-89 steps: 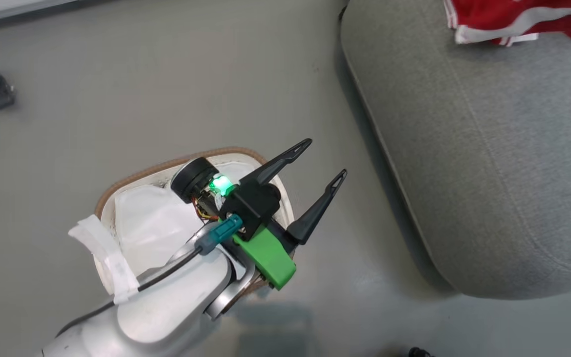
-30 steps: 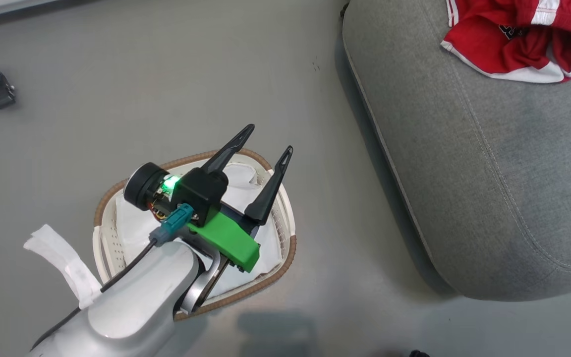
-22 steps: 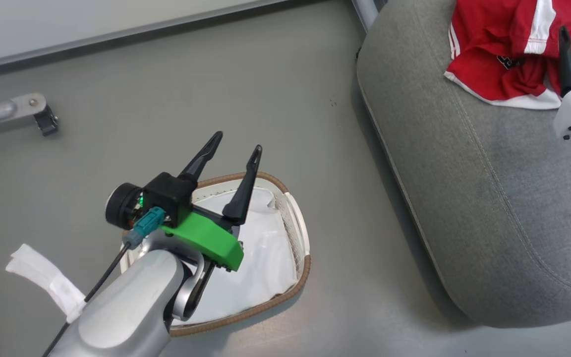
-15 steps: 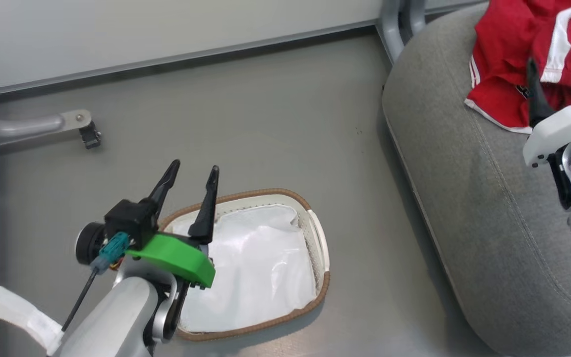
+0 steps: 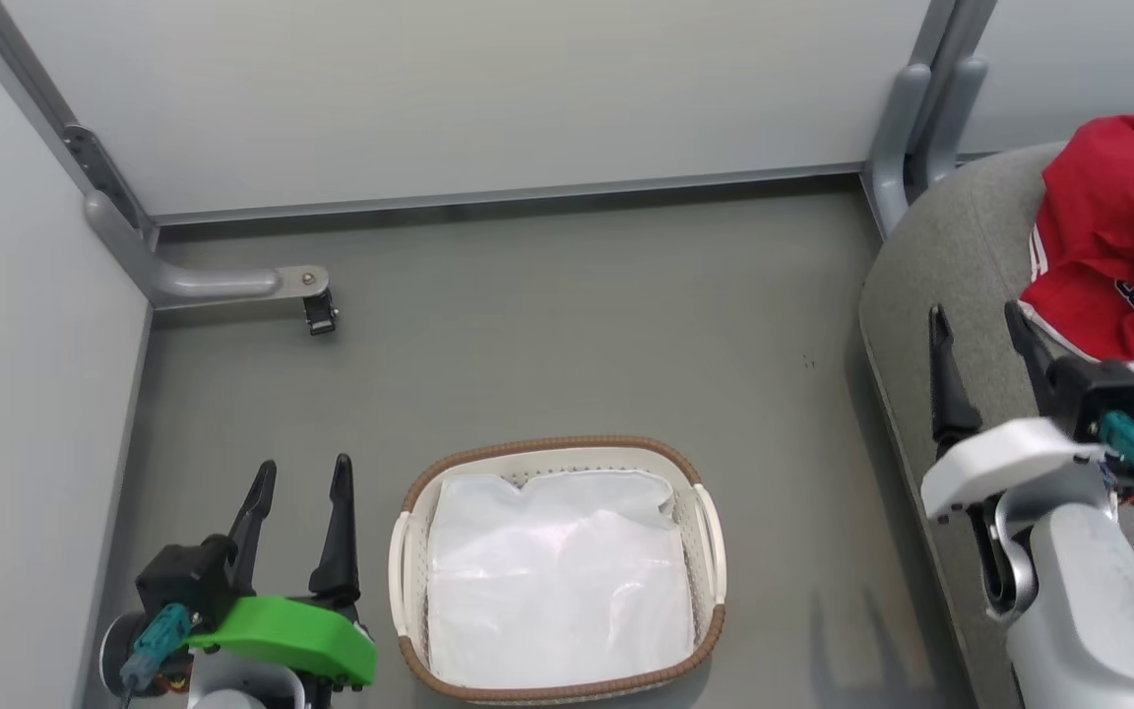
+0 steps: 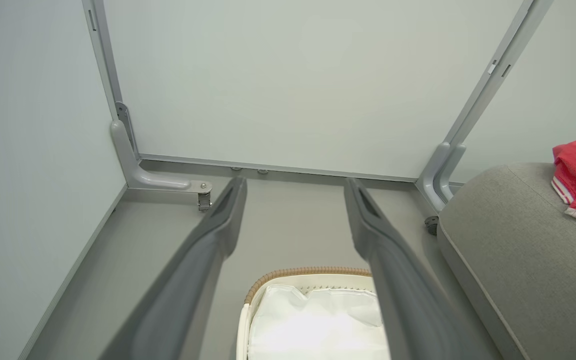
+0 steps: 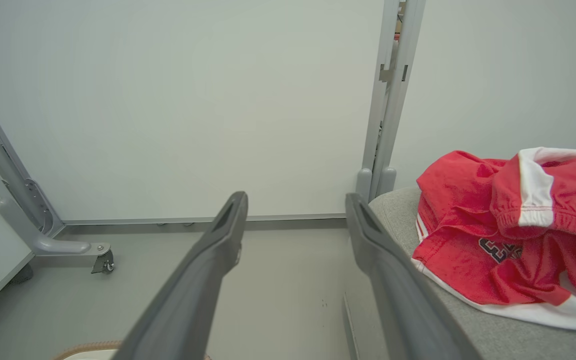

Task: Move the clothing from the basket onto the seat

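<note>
The red clothing (image 5: pixel 1118 246) with white trim lies in a heap on the grey seat (image 5: pixel 961 286) at the right; the right wrist view shows the clothing (image 7: pixel 513 235) on the seat (image 7: pixel 498 330) too. The basket (image 5: pixel 409 551) stands on the floor at bottom centre, holding just its white liner (image 5: pixel 557 591). My left gripper (image 5: pixel 299 475) is open and empty at the lower left, beside the basket. My right gripper (image 5: pixel 976 320) is open and empty over the seat's near edge, just short of the clothing. In the left wrist view the basket (image 6: pixel 308 272) sits below my fingers (image 6: pixel 218 235).
Pale partition walls close the area at the back and left, on grey metal posts. One foot with a caster (image 5: pixel 316 310) juts onto the floor at back left, another post base (image 5: pixel 907 128) stands by the seat. Grey floor (image 5: pixel 577 325) lies between basket and wall.
The head camera has tilted up and back, so the walls come into view. My left gripper has drawn back from over the basket to its left side; my right gripper has come into view, pulled back from the clothing.
</note>
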Tool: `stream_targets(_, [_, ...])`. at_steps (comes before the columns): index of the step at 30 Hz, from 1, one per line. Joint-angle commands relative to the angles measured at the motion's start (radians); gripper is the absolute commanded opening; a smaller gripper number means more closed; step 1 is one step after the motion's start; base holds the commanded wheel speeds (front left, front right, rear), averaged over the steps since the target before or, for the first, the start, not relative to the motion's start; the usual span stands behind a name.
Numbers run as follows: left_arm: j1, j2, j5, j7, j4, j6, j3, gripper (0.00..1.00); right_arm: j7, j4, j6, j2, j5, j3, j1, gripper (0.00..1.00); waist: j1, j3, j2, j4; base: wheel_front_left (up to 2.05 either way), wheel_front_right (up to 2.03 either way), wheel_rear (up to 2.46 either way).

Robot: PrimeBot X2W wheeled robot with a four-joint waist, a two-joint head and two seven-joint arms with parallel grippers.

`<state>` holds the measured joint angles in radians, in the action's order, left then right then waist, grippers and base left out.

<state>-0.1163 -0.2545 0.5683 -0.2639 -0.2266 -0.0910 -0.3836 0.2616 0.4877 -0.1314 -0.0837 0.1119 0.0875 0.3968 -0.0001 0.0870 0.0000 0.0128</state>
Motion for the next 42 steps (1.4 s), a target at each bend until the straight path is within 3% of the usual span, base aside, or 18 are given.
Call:
stream_targets(1, [0.032,0.008,-0.008,-0.001,0.008,0.005,0.019,1.00,0.005,-0.024,0.001,0.010,-0.011,0.006,-0.049,1.00,0.0001,-0.040,0.0000,0.038,0.00,0.00,0.00])
stream_targets(8, [0.125,0.045,-0.054,-0.001,0.041,0.017,0.102,1.00,0.005,-0.126,0.001,0.031,0.045,-0.053,-0.236,1.00,0.0001,-0.067,0.0000,0.056,0.00,0.00,0.00])
stream_targets(17, [0.203,0.086,-0.073,-0.001,0.055,0.047,0.177,1.00,0.005,-0.209,0.001,0.031,0.089,-0.101,-0.343,1.00,0.0001,-0.087,0.0000,0.049,0.00,0.00,0.00])
stream_targets(42, [0.217,0.112,-0.134,-0.001,0.016,0.093,0.200,1.00,0.005,-0.212,0.001,0.031,0.119,-0.105,-0.383,1.00,0.0001,-0.107,0.0000,0.047,0.00,0.00,0.00])
